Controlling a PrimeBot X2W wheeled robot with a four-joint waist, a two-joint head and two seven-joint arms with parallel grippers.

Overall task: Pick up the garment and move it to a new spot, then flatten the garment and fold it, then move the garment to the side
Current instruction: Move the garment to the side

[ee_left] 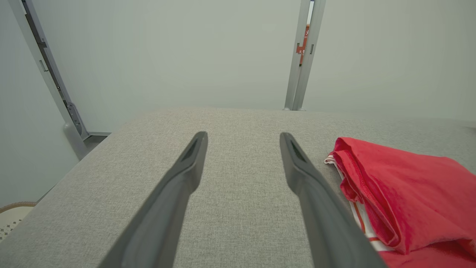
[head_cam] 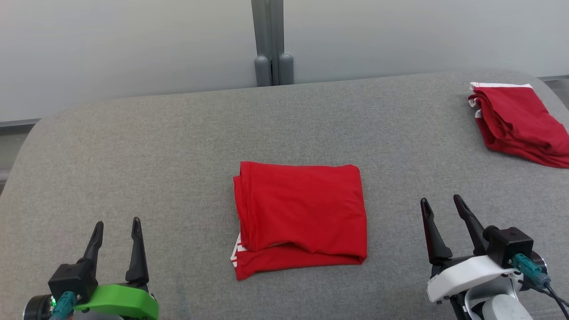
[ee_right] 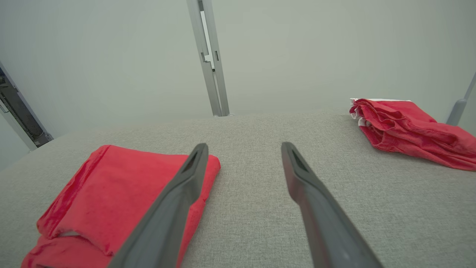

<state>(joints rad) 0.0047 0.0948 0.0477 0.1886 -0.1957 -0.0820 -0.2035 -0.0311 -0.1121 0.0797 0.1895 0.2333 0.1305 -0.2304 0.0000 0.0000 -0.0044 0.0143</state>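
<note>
A red garment (head_cam: 300,213) lies folded into a rough square at the middle of the grey padded table (head_cam: 178,146), white trim peeking out at its lower left corner. It also appears at the right of the left wrist view as the red garment (ee_left: 405,193), and at the lower left of the right wrist view as the same garment (ee_right: 119,193). My left gripper (head_cam: 118,226) stands open to the garment's lower left, apart from it. My right gripper (head_cam: 442,202) is open to its right, empty too.
A second red garment (head_cam: 520,122) with white trim lies folded at the table's far right edge, seen too in the right wrist view (ee_right: 409,128). A grey post (head_cam: 271,44) stands behind the table against a pale wall.
</note>
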